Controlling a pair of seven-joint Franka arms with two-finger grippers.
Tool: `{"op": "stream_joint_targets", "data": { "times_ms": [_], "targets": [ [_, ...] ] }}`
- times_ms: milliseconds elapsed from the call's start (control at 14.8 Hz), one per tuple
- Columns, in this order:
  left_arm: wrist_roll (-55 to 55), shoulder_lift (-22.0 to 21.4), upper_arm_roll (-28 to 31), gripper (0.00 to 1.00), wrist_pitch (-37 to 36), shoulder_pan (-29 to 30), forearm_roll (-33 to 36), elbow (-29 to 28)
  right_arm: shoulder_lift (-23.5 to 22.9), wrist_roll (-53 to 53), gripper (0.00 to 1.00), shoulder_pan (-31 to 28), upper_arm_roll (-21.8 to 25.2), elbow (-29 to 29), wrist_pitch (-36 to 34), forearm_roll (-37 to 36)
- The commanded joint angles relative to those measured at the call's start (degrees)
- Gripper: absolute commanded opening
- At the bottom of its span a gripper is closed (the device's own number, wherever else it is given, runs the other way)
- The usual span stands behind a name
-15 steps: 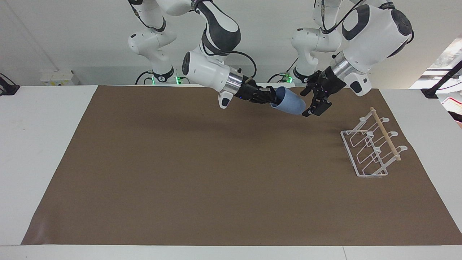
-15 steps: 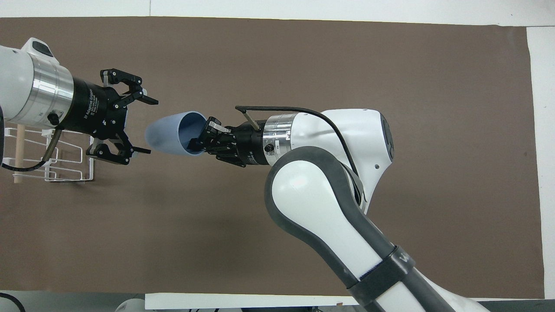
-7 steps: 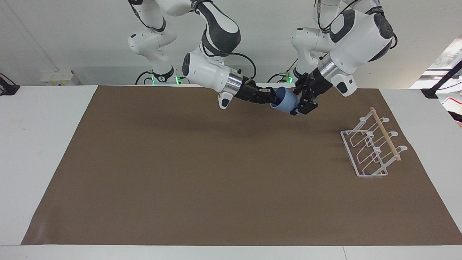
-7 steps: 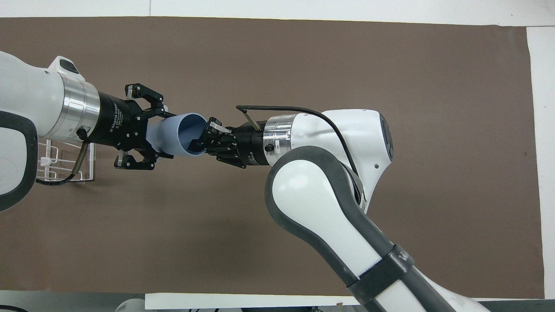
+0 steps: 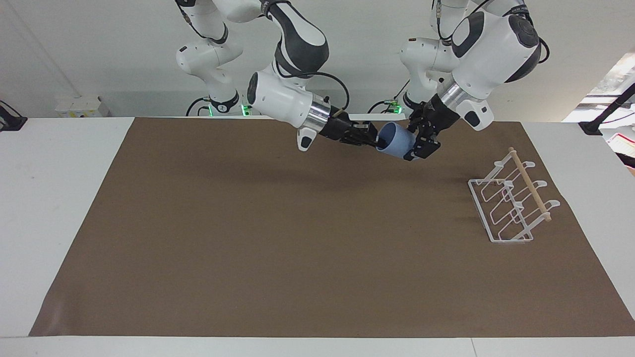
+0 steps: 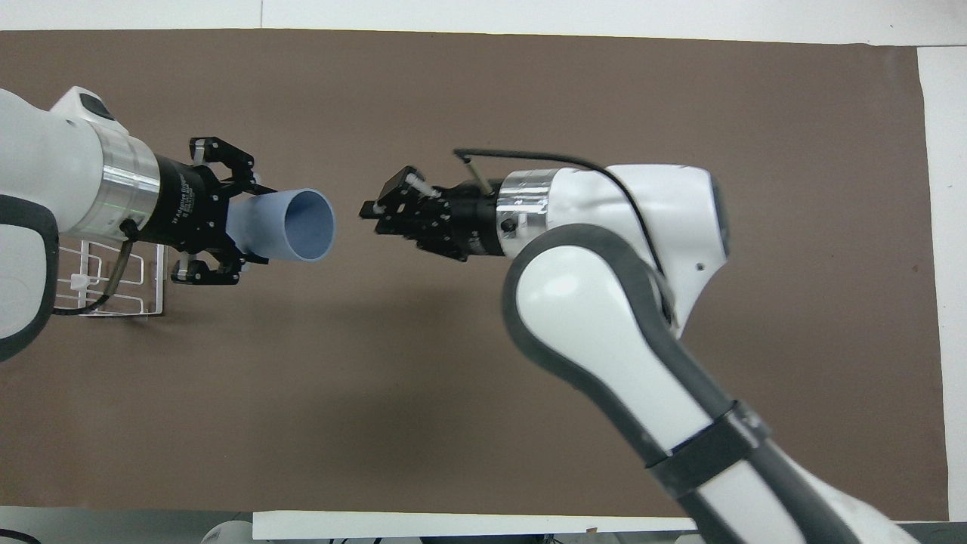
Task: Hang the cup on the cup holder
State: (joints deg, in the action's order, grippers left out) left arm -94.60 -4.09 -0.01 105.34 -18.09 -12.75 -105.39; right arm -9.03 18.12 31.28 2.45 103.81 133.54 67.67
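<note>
The left gripper clamps its fingers on the base of the cup, held in the air over the mat about midway between the robots' edge and the far edge of the desk. The right gripper has let go and backed clear of the rim (fingers narrow, holding nothing). The cup holder sits toward the left arm's end.

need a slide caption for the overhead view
Left gripper holds the cup by its base, mouth toward the right gripper, which is clear of it; the cup holder sits under the left arm.

The left gripper clasps the cup by its base, apart from the right gripper.
</note>
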Motion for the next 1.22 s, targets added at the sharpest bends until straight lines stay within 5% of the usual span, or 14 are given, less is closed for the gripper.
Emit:
{"op": "stream_joint_targets", "data": {
  "times_ms": [0,405,608,811,1149],
  "targets": [
    [-0.1,0.8,0.2,0.00,0.0,1.7,10.8,-0.2,5.0,-0.9,1.00,-9.1,-0.3,0.9,-7.9,-9.7],
    [-0.6,7.0,-0.1,0.00,-1.9,-1.5,46.5,-0.4,9.7,-1.1,1.00,-21.1,-0.1,0.0,-22.5,-45.6],
    [-0.5,11.2,-0.1,0.00,-6.4,-2.2,65.9,-0.1,10.6,-1.2,1.00,-23.0,0.1,-7.5,-36.9,-64.9],
    [-0.6,12.4,0.1,0.00,-8.2,-2.5,76.0,0.1,10.3,-3.9,1.00,-25.2,1.4,-14.3,-48.9,-68.5],
    [-3.4,19.4,0.6,0.00,-10.7,-1.7,86.5,3.3,10.2,-14.6,1.00,-28.6,1.0,-16.1,-52.5,-73.1]
  ]
}}
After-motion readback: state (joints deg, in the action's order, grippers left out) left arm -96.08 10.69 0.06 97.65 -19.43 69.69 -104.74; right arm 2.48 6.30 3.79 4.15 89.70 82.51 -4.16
